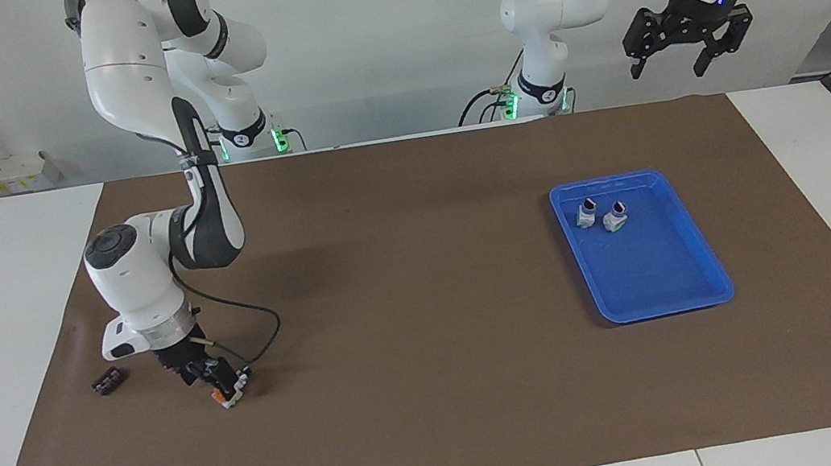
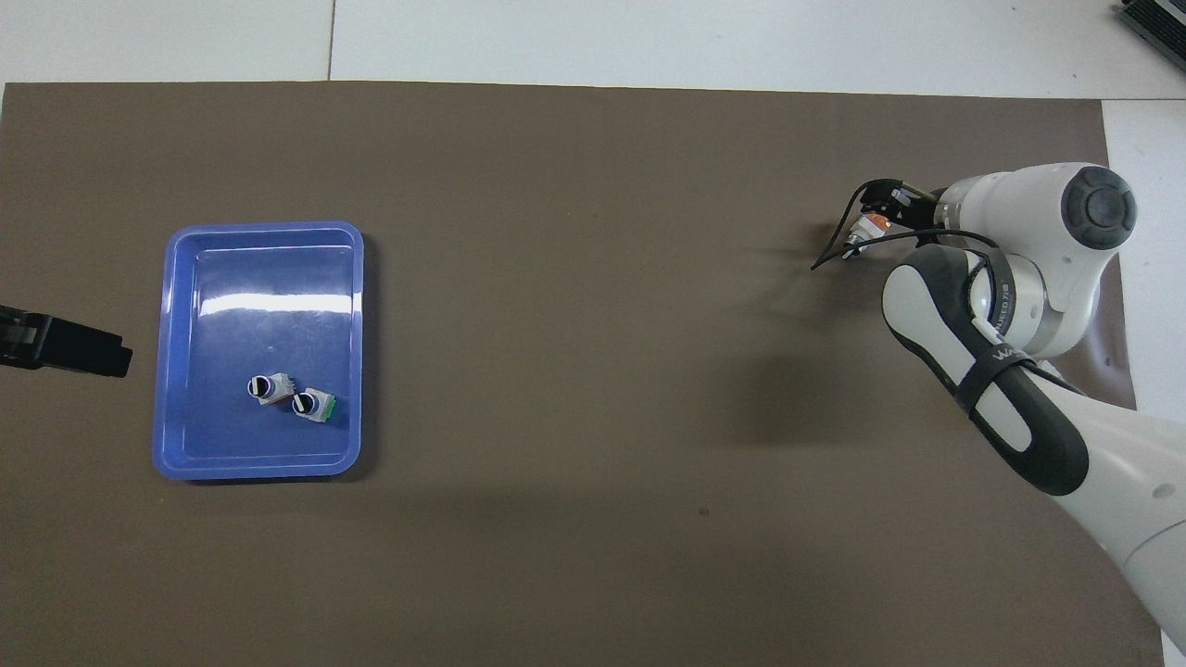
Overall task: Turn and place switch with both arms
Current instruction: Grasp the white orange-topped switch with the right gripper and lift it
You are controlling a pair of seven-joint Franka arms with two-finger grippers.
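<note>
The switch [image 1: 233, 386] lies on the brown mat toward the right arm's end of the table, its orange face up and its black knob pointing toward the table's middle. My right gripper [image 1: 218, 381] is down at it, open, with its fingers on either side of the coloured end. In the overhead view the switch [image 2: 868, 228] shows just past the right gripper [image 2: 889, 206]. My left gripper [image 1: 667, 70] waits open, high over the left arm's end of the table, and its black tip [image 2: 69, 345] enters the overhead view beside the tray.
A blue tray [image 1: 666, 310] sits on the mat toward the left arm's end and holds two more switches [image 1: 586, 213] [image 1: 614, 217]. A small flat black piece [image 1: 108, 381] lies near the mat's edge beside the right gripper. The right arm's cable loops over the mat.
</note>
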